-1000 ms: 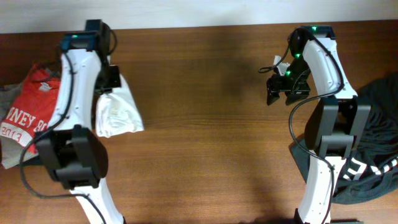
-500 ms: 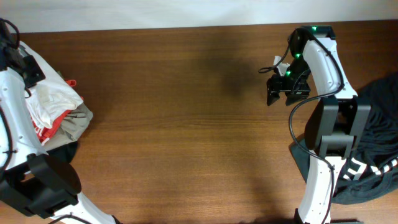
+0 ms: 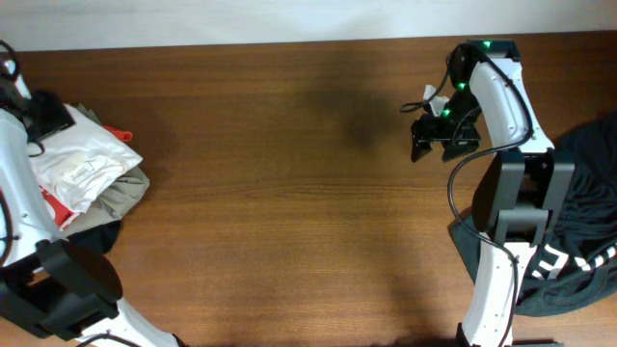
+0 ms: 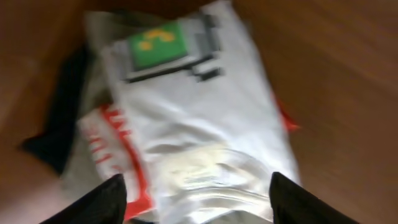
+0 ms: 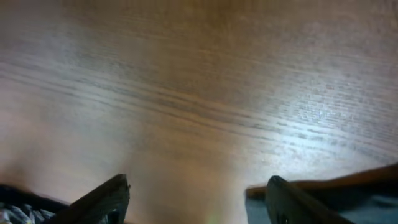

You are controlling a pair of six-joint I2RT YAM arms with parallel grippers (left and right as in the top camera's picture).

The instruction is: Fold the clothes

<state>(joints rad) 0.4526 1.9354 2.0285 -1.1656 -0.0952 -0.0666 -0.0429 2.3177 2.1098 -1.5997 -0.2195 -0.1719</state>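
- Wooden tabletop: brown, grain visible; clothes lie at both of its ends.
- Black garment: crumpled heap at the right edge of the tabletop, beside and partly behind the base of the right arm. White lettering shows on its lower part.
- White T-shirt: folded into a rough rectangle, topmost item on the stack at the far left edge of the tabletop, also seen from overhead. A green square print sits near one end.
- Grey garment: under the white T-shirt, sticking out on the side towards the middle of the tabletop.
- Red garment: white lettering, sandwiched under the white T-shirt; only its edges show on two sides.
- Dark garment: bottom of the stack, a strip visible along one side.
- Left tool: directly above the white T-shirt, fingers spread wide, nothing between them. Wrist view is blurred.
- Right tool: fingers apart and empty, held over bare tabletop near the far right, well apart from the left stack.
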